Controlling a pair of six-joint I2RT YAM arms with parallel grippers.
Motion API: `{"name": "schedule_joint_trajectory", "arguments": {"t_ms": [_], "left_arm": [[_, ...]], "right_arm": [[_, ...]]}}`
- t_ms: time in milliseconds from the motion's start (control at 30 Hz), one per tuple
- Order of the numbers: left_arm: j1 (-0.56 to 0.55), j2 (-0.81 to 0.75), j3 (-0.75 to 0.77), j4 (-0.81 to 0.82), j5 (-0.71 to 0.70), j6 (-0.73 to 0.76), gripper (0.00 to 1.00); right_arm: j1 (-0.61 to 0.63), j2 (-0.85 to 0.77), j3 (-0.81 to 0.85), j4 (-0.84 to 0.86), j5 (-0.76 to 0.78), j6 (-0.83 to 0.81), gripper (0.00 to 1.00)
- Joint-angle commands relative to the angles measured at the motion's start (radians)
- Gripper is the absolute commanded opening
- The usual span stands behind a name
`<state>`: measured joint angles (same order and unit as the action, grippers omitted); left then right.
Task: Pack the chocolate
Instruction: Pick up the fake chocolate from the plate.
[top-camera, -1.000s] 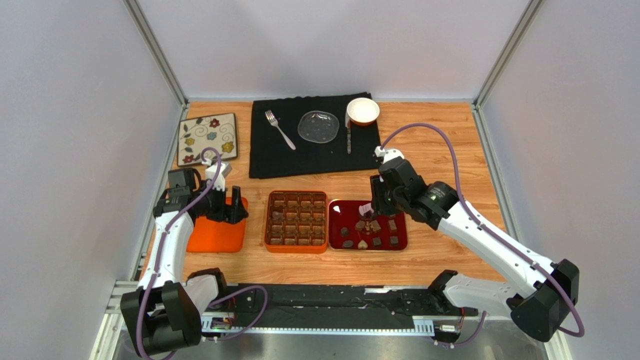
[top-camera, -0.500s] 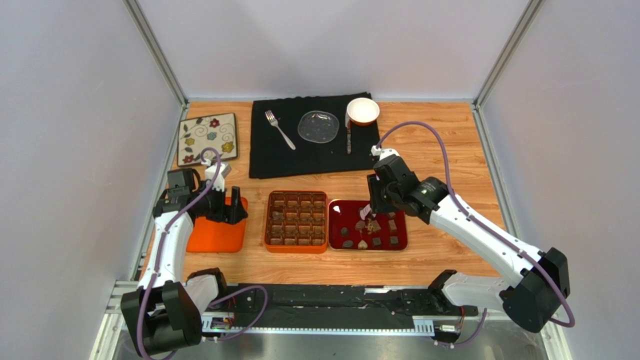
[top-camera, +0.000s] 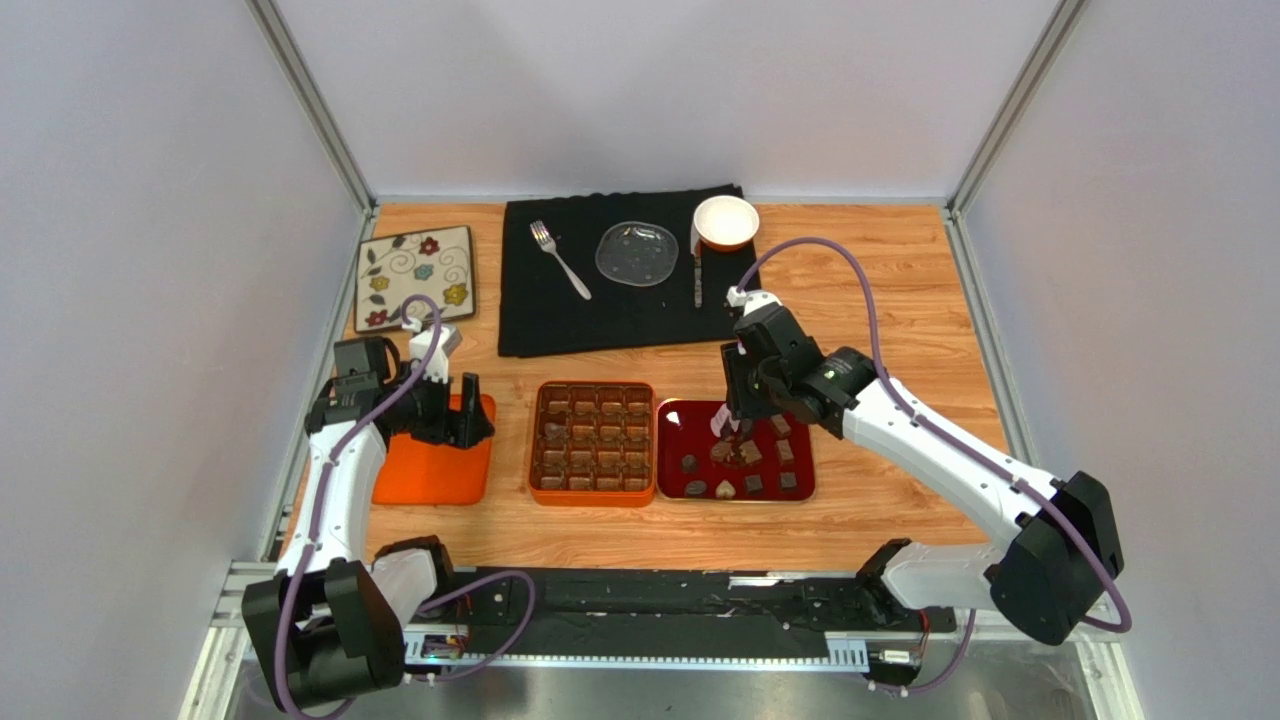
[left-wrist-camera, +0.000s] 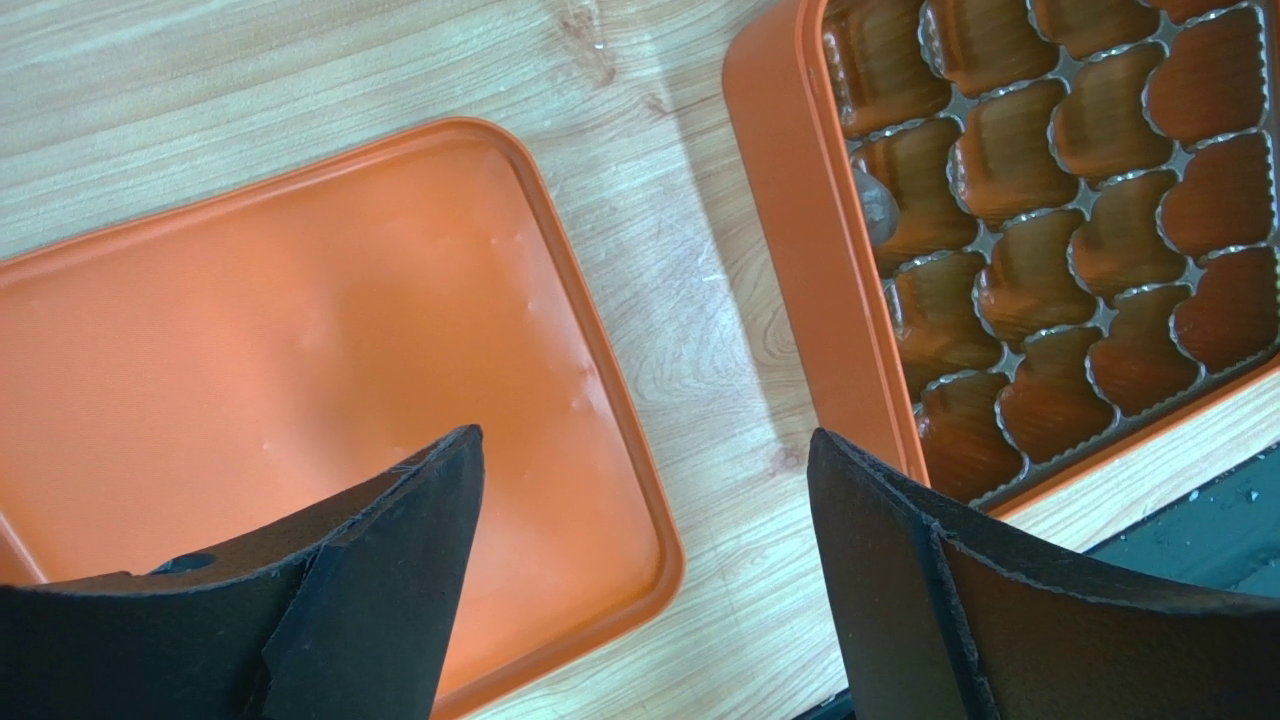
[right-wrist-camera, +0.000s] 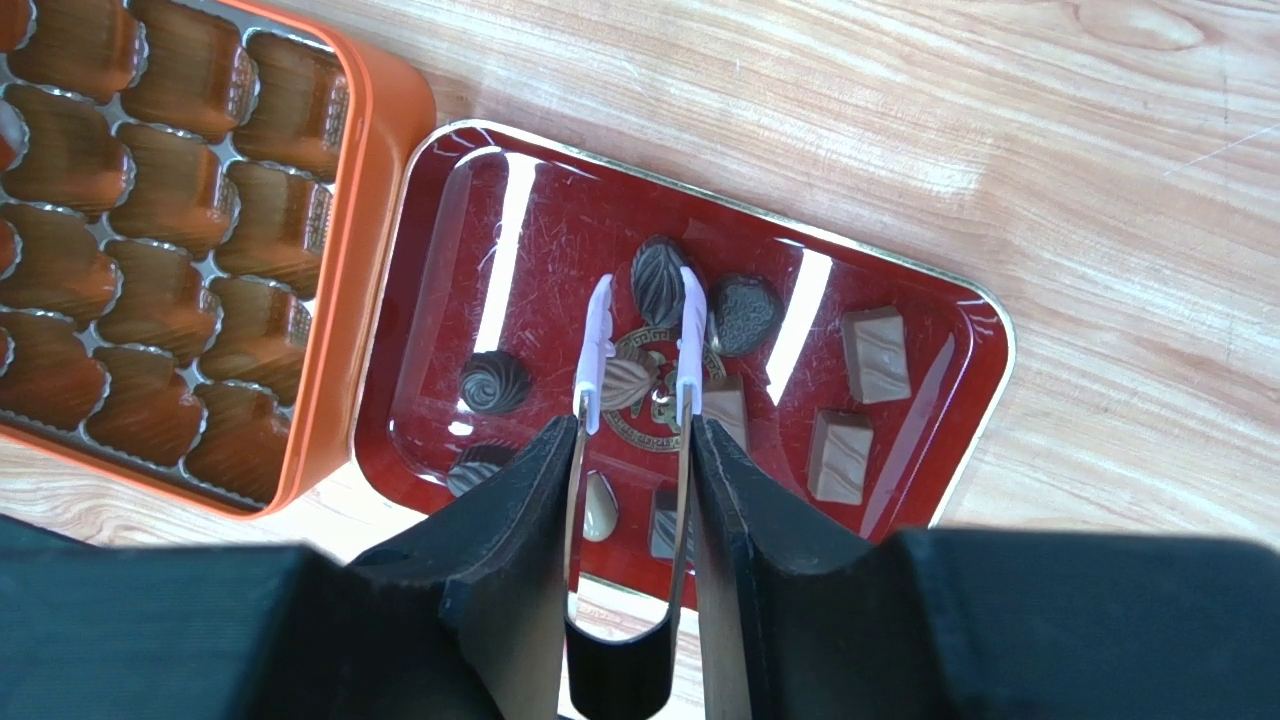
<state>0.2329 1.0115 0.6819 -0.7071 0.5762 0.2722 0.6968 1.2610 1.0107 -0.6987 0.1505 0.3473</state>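
Several small chocolates (right-wrist-camera: 840, 455), dark and lighter brown, lie in the red tray (right-wrist-camera: 451, 300), also in the top view (top-camera: 679, 435). My right gripper (right-wrist-camera: 634, 435) is shut on metal tongs (right-wrist-camera: 687, 338) with white tips. The tips straddle an oval dark chocolate (right-wrist-camera: 657, 281), and a leaf-shaped piece (right-wrist-camera: 628, 386) lies between the arms. In the top view the right gripper (top-camera: 736, 408) hovers over the tray. The orange box (top-camera: 534, 443) with its brown compartment grid stands left of the tray. My left gripper (left-wrist-camera: 646, 443) is open and empty above the orange lid (left-wrist-camera: 301, 345).
The box's rim (left-wrist-camera: 812, 270) lies just right of the lid. A black cloth (top-camera: 519, 300) at the back holds a fork (top-camera: 558, 257), a glass plate (top-camera: 636, 251), a knife (top-camera: 697, 273) and a white bowl (top-camera: 726, 222). A floral tile (top-camera: 415, 276) lies back left.
My right arm has shifted left over the red tray, carrying the tongs toward its upper middle. The left arm has not moved.
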Motion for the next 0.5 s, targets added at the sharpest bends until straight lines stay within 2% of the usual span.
{"name": "schedule_joint_trajectory", "arguments": {"t_ms": [0,467], "left_arm": [[0.016,0.002,0.03,0.005,0.03,0.024,0.87],[0.022,-0.001,0.038,-0.002,0.037,0.024,0.87]], "right_arm": [[-0.005,0.008,0.043,0.044,0.009,-0.027,0.34],[-0.005,0.026,0.051,0.039,0.015,-0.05,0.33]]}}
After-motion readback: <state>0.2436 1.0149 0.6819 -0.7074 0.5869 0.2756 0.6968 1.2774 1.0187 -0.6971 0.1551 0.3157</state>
